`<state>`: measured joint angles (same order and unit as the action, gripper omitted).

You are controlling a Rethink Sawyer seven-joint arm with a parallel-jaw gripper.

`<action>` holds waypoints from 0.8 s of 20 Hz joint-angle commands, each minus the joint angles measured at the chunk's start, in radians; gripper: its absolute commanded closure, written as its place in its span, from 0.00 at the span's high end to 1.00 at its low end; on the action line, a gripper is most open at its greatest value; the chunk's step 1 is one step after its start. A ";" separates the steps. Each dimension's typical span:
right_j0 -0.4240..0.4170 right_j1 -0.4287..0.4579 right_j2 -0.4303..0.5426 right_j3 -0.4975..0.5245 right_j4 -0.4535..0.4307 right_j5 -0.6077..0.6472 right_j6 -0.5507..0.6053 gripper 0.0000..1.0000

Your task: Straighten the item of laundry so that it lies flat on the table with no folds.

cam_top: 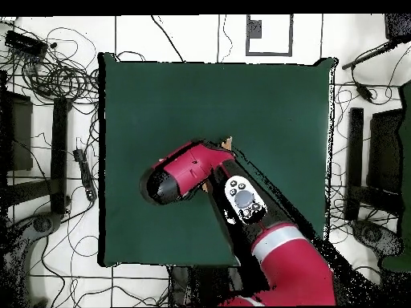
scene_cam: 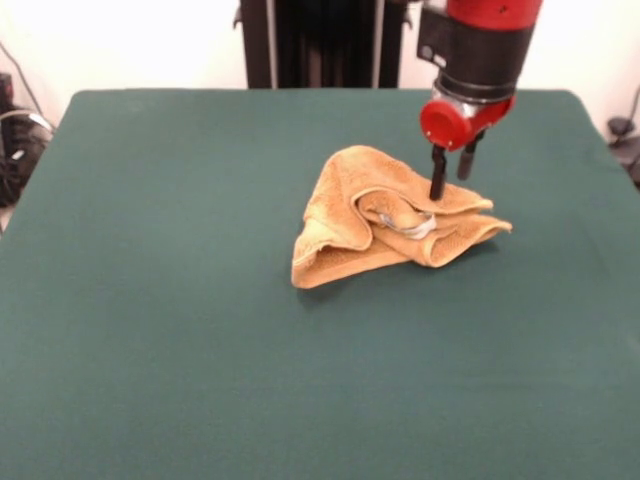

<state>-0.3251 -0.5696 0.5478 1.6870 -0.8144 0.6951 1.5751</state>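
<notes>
Green felt covers the table (scene_cam: 150, 330), where the towel (scene_cam: 385, 215) lies crumpled right of centre under the gripper (scene_cam: 451, 178), fingers spread and empty; best pinch one outer corner only, then drag outward.

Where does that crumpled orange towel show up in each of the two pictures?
Front view: the crumpled golden-orange terry-cloth towel lies right of the middle of the dark green felt table, under the robot's black pincer.
Overhead view: almost wholly hidden beneath the red and black arm; only an orange sliver peeks out near the table's middle.
Shared landmark: the green table, and the arm above the towel.
</notes>
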 commanded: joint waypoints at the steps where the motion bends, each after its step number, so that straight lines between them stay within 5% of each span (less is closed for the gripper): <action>1: 0.019 0.066 0.044 0.013 -0.059 -0.038 -0.134 1.00; 16: 0.018 0.051 0.058 0.012 -0.050 -0.010 -0.154 1.00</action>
<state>-0.3252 -0.5346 0.5490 1.6866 -0.8257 0.6949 1.5751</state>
